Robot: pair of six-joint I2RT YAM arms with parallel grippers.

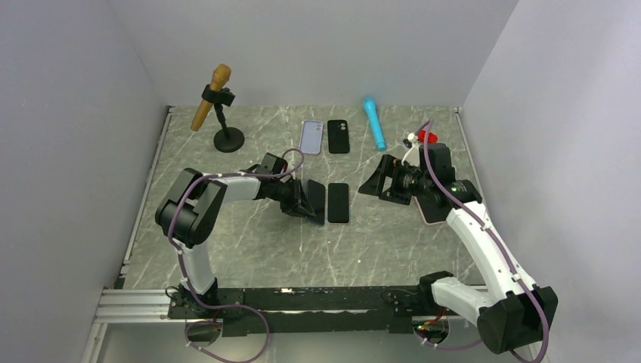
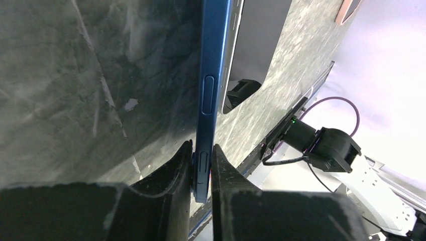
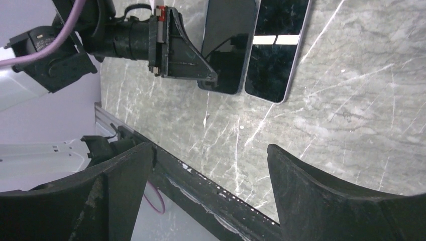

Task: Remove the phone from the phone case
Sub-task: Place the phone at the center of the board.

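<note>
One view, left wrist, shows left gripper (image 2: 202,153) clamping blue phone (image 2: 213,75) edge-on; right gripper (image 3: 210,150) spread, empty.

Tabletop (image 1: 249,249): stone-look slab, grey-green with white veining, smooth, low sheen.

Blue-edged phone (image 2: 213,75): the side frame looks like satin-finished metal, smooth, with matching buttons. The face is glossy black glass.

Second phone (image 3: 279,45): glossy black glass that mirrors a light strip, with a pale metallic rim.

Fingers (image 2: 168,186) of the left gripper (image 2: 202,155): matt black plastic, faintly grainy.

Fingers (image 3: 321,191) of the right gripper (image 3: 210,150): the same matt black plastic.

Arm links (image 1: 484,242): smooth, glossy white plastic.

Near-edge rail (image 1: 136,306): mostly black, with bare aluminium at the ends.
</note>
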